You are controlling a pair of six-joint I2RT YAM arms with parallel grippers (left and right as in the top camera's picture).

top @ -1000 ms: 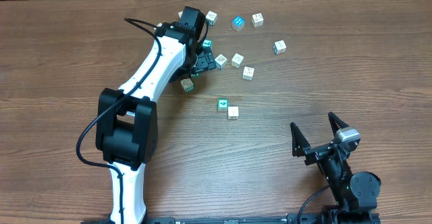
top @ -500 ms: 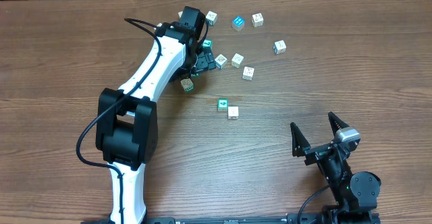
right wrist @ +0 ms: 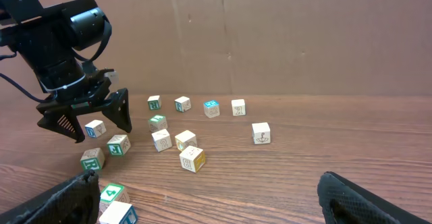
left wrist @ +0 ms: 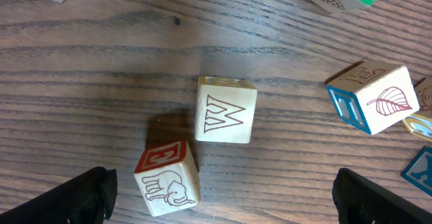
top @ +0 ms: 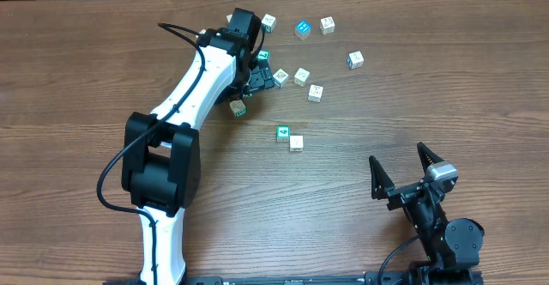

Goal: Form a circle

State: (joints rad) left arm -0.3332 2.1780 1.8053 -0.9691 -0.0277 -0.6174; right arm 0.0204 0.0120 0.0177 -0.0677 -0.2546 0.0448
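Small printed cubes, pale wood and teal, lie loosely scattered at the far middle of the table, not in a circle. My left gripper [top: 259, 75] hangs open over the scatter's left side. Between its fingertips [left wrist: 81, 197] stands an elephant cube [left wrist: 167, 178], nearer the left finger and untouched. A W cube [left wrist: 226, 109] sits just beyond it and a leaf cube [left wrist: 371, 97] to the right. In the right wrist view the left gripper [right wrist: 93, 123] straddles one cube [right wrist: 95, 128]. My right gripper [top: 403, 178] rests open and empty at the near right, far from the cubes.
A teal cube [top: 283, 133] and a white cube [top: 296, 142] sit together nearest the front. Single cubes lie at the far back [top: 327, 25] and right [top: 355, 59]. The left arm [top: 193, 96] crosses the table's left half. A brown wall [right wrist: 270, 35] backs the table.
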